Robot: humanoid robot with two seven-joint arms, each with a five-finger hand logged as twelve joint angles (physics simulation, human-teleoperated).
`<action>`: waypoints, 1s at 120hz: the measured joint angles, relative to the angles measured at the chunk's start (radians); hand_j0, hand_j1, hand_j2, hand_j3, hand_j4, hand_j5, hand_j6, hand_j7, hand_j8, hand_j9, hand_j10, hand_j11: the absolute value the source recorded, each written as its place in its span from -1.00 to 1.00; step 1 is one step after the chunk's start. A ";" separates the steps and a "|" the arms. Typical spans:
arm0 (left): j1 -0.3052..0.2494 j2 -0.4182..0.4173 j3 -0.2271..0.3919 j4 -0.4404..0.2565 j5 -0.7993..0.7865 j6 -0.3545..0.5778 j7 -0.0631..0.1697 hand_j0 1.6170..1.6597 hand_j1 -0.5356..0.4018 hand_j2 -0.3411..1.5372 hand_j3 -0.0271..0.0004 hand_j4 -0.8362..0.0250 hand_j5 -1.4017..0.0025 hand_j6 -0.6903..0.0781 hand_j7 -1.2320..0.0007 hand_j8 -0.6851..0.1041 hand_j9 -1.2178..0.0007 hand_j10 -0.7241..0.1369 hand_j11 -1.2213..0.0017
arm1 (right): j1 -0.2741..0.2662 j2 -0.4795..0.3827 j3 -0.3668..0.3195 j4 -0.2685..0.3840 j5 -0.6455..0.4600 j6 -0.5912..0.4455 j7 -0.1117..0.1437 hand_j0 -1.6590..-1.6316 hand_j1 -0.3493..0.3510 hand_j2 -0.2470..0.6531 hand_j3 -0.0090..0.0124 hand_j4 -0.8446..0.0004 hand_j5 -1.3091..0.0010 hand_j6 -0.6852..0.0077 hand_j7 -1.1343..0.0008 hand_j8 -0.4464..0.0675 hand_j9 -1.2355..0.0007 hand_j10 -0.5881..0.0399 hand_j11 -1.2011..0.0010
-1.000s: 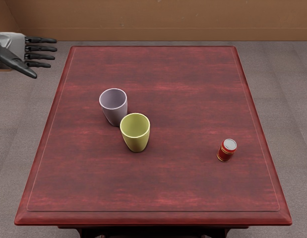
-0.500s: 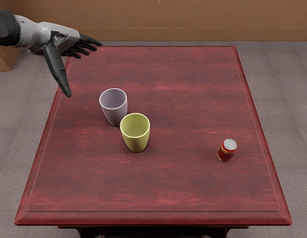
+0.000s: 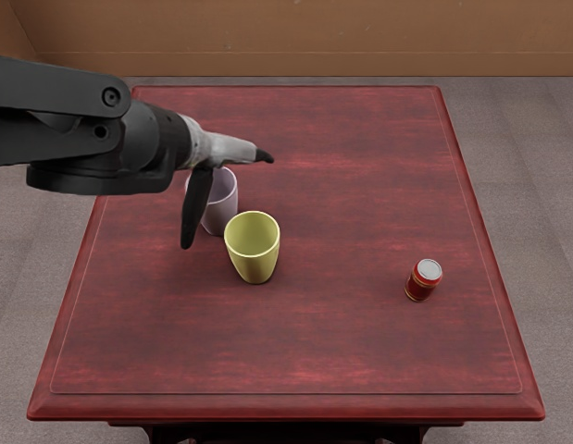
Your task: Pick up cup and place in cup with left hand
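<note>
Lavender on the outside and a little paler at the rim, one cup stands upright on the dark red table, left of the middle and partly hidden by the left hand. Yellow-green, the second cup stands upright just beside it, closer to the near edge and slightly farther from the left edge. Its mouth is open to view, with a pale rim and a smooth inner wall. The two outlines meet in the head view, but whether the cups touch cannot be told.

The left arm, black and thickly jointed, reaches in over the far left corner of the table. Its hand is pale grey with black digits and is seen nearly edge-on. The thumb points down toward the near edge, well apart from the fingers, which reach toward the right edge and line up one behind another, so that only a dark tip shows clearly. The hand is unclosed, with neither cup in its grasp. The thumb crosses in front of the lavender cup's left side; contact between them cannot be made out.

Red with gold bands and a silvery top, a small can stands toward the right edge, nearer the near edge than the far one, well apart from both cups.
</note>
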 joint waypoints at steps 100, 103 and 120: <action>0.044 -0.197 0.073 -0.054 0.010 0.287 0.001 0.92 0.52 -0.61 0.97 0.61 0.73 0.42 0.70 0.37 0.69 0.35 0.69 | 0.000 0.000 0.000 0.000 0.000 0.000 0.000 -0.93 -1.00 -0.45 -0.16 1.00 1.00 0.98 1.00 0.74 1.00 0.87 1.00; 0.051 -0.197 0.073 -0.054 0.015 0.292 0.001 0.92 0.51 -0.61 0.97 0.60 0.73 0.41 0.69 0.36 0.69 0.34 0.69 | 0.000 0.000 0.000 0.000 0.000 0.000 0.000 -0.93 -1.00 -0.45 -0.16 1.00 1.00 0.98 1.00 0.74 1.00 0.87 1.00; 0.087 -0.196 0.073 -0.052 0.046 0.327 0.002 0.92 0.45 -0.60 0.97 0.55 0.68 0.35 0.64 0.30 0.64 0.29 0.64 | 0.000 0.000 0.000 0.000 0.000 0.000 0.000 -0.93 -1.00 -0.45 -0.16 1.00 1.00 0.98 1.00 0.74 1.00 0.87 1.00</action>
